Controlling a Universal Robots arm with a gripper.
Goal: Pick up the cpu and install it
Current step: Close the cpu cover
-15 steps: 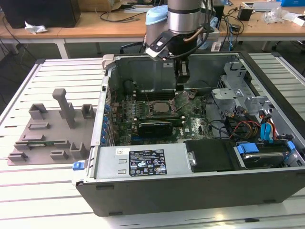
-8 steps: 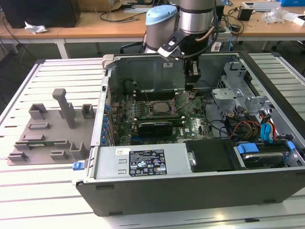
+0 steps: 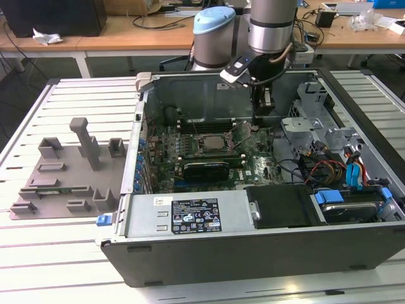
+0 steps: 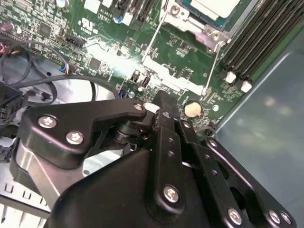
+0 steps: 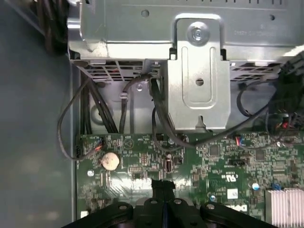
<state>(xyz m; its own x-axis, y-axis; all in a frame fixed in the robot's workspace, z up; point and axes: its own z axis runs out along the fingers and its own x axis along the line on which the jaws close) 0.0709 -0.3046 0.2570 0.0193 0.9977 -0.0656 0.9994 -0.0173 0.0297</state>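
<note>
The cpu [image 4: 213, 5] lies flat in its socket on the green motherboard [image 4: 109, 61], silver top up and a bright metal retaining frame [image 4: 183, 16] around it. It sits ahead of the pincer's tips and apart from them. The picking up and placing therefore look done. A thin wire lever [image 4: 151, 40] slants across the board between chip and pincer, and whether it and the frame are locked down cannot be told, so the clamping may be what is left.

The gripper [image 4: 164, 99] reaches down inside the open computer case [image 3: 190, 253], low over the board at the socket's edge. In the first wrist view its two black fingers [image 5: 159, 186] are pressed together with only a hairline between them, and they hold nothing. Whether the tips touch the board is unclear. A round coin battery [image 5: 110, 160] sits just beside the tips, and the long memory slots [image 4: 256, 42] run past the chip. Well away from the pincer, outside the case on the exterior view's left, stands the grey moulded tray [image 3: 69, 171].
</note>
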